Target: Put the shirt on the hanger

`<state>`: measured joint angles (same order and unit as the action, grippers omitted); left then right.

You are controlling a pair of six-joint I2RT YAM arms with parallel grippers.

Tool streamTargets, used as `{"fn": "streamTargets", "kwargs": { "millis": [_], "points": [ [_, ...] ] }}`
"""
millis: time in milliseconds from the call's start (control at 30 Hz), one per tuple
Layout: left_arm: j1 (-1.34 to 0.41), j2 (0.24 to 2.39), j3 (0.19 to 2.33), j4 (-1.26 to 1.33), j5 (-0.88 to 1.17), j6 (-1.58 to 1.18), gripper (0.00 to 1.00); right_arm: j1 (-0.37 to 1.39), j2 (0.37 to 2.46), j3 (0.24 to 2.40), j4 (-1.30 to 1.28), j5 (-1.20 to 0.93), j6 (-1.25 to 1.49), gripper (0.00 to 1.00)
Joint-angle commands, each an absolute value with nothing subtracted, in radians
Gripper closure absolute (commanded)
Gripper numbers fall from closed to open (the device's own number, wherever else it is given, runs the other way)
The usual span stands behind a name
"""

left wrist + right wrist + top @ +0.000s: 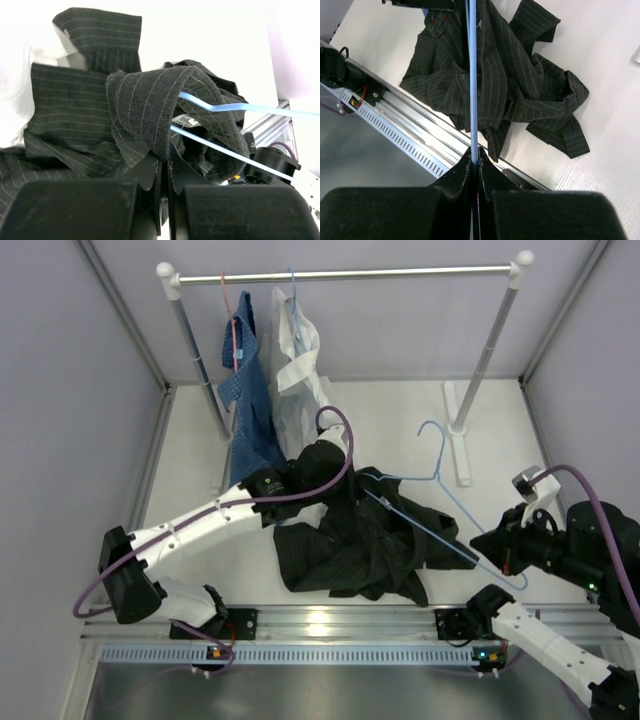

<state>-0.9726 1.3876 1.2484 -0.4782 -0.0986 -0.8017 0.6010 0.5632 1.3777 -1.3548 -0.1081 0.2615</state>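
The black pinstriped shirt [360, 540] lies crumpled on the white table. My left gripper [335, 485] is shut on a fold of the shirt [150, 110] near its far edge and lifts it. The light-blue wire hanger [440, 505] runs from its hook at the back right to the near right corner. One end passes into the lifted cloth, where its wires [225, 107] show in the left wrist view. My right gripper [508, 558] is shut on the hanger's near corner. Its wire [472, 75] runs straight up from the jaws over the shirt [510, 75].
A clothes rail [345, 276] on two white posts stands at the back. A blue patterned shirt [245, 390] on a red hanger and a white shirt [300, 370] on a blue hanger hang at its left. An aluminium rail [330, 625] runs along the near table edge.
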Motion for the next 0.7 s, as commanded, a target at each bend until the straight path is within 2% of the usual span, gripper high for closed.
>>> {"fn": "streamTargets", "kwargs": {
  "millis": [0,133,300,433,600,667],
  "points": [
    [-0.974,1.384,1.31,-0.485,-0.068,-0.77,1.0,0.621,0.56,1.407,-1.447,-0.136,0.242,1.0],
    [-1.032,1.425,1.388,-0.482,-0.005,-0.689,1.0,0.623,0.594,1.347,-1.367,-0.271,0.204,1.0],
    [-1.282,1.447,1.569,-0.485,0.078,-0.525,1.0,0.623,0.626,1.344,-1.315,-0.279,0.175,1.0],
    [-1.348,1.404,1.582,-0.483,-0.044,-0.535,1.0,0.621,0.517,1.286,-1.114,-0.245,0.238,1.0],
    [-1.348,1.33,1.52,-0.485,-0.184,-0.571,1.0,0.621,0.302,1.068,-0.784,-0.331,0.304,1.0],
    [-1.348,1.309,1.509,-0.489,-0.204,-0.563,1.0,0.621,0.281,1.037,-0.773,-0.345,0.282,1.0]
  ]
}}
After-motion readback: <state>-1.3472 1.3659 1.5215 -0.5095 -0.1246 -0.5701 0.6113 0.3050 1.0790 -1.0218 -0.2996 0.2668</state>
